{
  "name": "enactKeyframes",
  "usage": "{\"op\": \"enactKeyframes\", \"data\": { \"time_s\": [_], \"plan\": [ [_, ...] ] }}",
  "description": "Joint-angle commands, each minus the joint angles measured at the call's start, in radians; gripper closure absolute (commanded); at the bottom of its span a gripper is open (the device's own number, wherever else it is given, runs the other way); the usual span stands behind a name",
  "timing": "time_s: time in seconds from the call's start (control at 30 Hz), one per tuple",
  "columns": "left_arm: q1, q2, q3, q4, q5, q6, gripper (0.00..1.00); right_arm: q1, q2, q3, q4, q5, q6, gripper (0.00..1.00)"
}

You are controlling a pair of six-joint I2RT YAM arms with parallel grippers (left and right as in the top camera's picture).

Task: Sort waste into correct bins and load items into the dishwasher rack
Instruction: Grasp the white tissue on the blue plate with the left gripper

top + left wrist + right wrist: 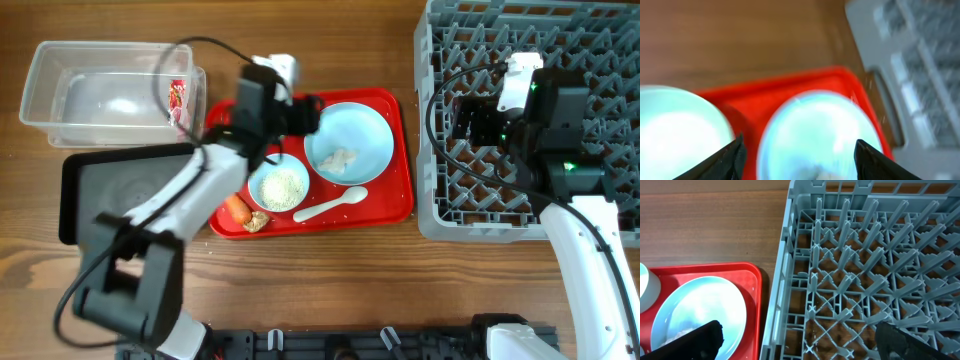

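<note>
Left fingers (732,157) gape empty above the red tray (400,170); right fingers (695,339) gape empty over the rack (600,40), where no dishes show. Nearest, carrot (236,207), beige lump (258,222) and spoon (330,208) lie unsorted; beyond, rice bowl (278,187) and larger bowl (365,125) sit unloaded. Farthest, the crinkled red-and-white wrapper (178,100) lies in the clear tub (60,60): barely begun, I judge.

Likely a robotics lab bench, wooden table (330,290), two robot arms (190,185), dishwasher rack (470,40), red tray (395,200)
</note>
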Motion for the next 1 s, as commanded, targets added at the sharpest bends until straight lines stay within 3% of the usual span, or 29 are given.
{"op": "enactKeyframes", "data": {
  "time_s": [0.0, 0.23, 0.5, 0.57, 0.8, 0.97],
  "plan": [
    [-0.061, 0.076, 0.012, -0.005, -0.031, 0.071, 0.32, 0.005, 0.006, 0.019, -0.001, -0.016, 0.009, 0.0],
    [-0.161, 0.131, 0.012, -0.052, -0.036, 0.222, 0.32, 0.005, 0.006, 0.019, -0.002, -0.016, 0.009, 0.0],
    [-0.192, 0.202, 0.012, -0.055, -0.07, 0.229, 0.33, 0.005, 0.006, 0.019, -0.005, -0.016, 0.009, 0.0],
    [-0.192, 0.205, 0.012, -0.052, -0.07, 0.229, 0.4, 0.005, 0.006, 0.019, -0.005, -0.016, 0.009, 0.0],
    [-0.192, 0.203, 0.012, -0.039, -0.071, 0.229, 0.95, 0.005, 0.006, 0.019, -0.005, -0.016, 0.009, 0.0],
    [-0.18, 0.165, 0.034, -0.03, -0.111, 0.227, 0.96, 0.005, 0.006, 0.019, -0.005, -0.016, 0.008, 0.0]
  ]
}}
